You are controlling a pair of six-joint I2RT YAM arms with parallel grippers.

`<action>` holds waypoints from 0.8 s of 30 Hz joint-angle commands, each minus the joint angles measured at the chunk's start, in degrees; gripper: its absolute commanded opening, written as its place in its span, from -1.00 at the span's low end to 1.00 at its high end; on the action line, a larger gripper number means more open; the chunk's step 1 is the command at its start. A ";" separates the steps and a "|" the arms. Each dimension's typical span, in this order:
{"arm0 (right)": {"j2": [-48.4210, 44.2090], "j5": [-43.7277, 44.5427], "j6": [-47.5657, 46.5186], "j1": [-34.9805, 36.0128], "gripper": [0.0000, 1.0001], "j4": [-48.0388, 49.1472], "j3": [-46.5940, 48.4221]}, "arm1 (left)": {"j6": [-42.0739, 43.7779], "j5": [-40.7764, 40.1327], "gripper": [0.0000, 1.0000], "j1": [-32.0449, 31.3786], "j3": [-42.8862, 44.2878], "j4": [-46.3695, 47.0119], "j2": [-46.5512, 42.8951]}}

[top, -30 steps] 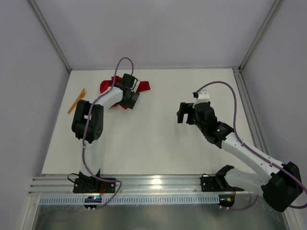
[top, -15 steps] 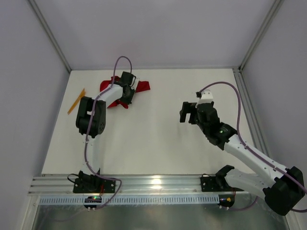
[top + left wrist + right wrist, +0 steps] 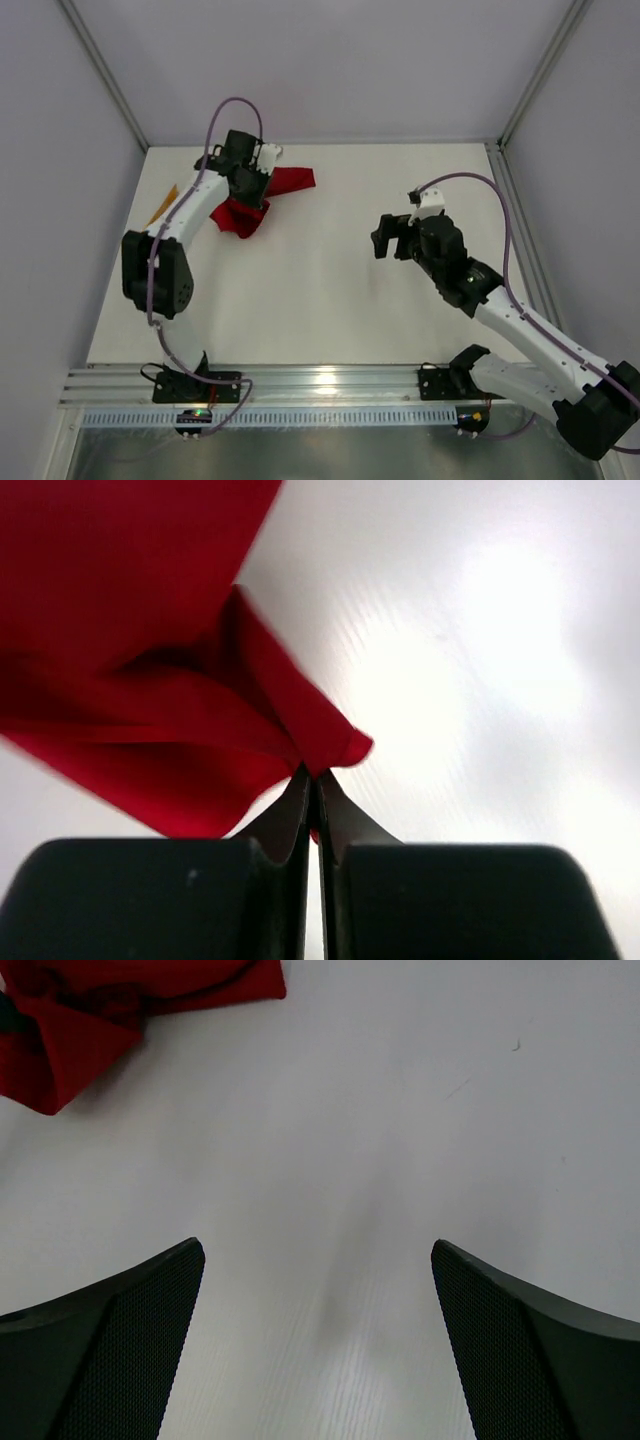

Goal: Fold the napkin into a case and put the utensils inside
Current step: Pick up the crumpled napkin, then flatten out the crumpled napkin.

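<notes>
The red napkin (image 3: 285, 183) lies crumpled at the far left of the table, one part hanging in a fold (image 3: 240, 216). My left gripper (image 3: 246, 181) is shut on a corner of it; in the left wrist view the napkin (image 3: 150, 680) is pinched at the tips of the left gripper (image 3: 313, 780) and held above the table. My right gripper (image 3: 386, 240) hovers open over bare table right of centre, nothing between its fingers (image 3: 120, 1330). The napkin (image 3: 90, 1010) shows at the top left of the right wrist view. Of the utensils, only an orange sliver (image 3: 161, 207) shows beside the left arm.
The white table top (image 3: 320, 290) is bounded by grey walls at the back and sides, with a metal post (image 3: 105, 80) at each far corner. An aluminium rail (image 3: 320, 385) runs along the near edge between the arm bases.
My left gripper has closed on the napkin's corner and moved up, lifting and stretching the cloth. The right arm has shifted only slightly.
</notes>
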 commanded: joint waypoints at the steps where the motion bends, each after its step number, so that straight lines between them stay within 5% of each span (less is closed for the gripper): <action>1: -2.69 -9.14 -4.18 -0.07 0.99 3.20 3.99 | 5.09 6.92 -1.00 -1.39 6.07 -11.47 -16.61; 6: -2.60 -19.96 -7.08 0.10 0.88 3.47 8.73 | 8.71 6.39 -1.00 -6.48 16.17 -24.11 -25.41; 11: -0.76 -25.68 -7.79 3.52 0.86 4.43 13.65 | 6.34 5.95 -1.00 -9.83 27.96 -26.52 -29.02; 19: 0.83 -23.93 -7.97 10.20 0.86 3.64 13.76 | 0.80 5.69 -1.00 -10.18 21.30 -19.05 -29.56; 24: 3.54 -27.77 -5.25 15.38 0.86 10.47 3.66 | -1.22 5.51 -1.00 -10.18 19.27 -15.62 -28.50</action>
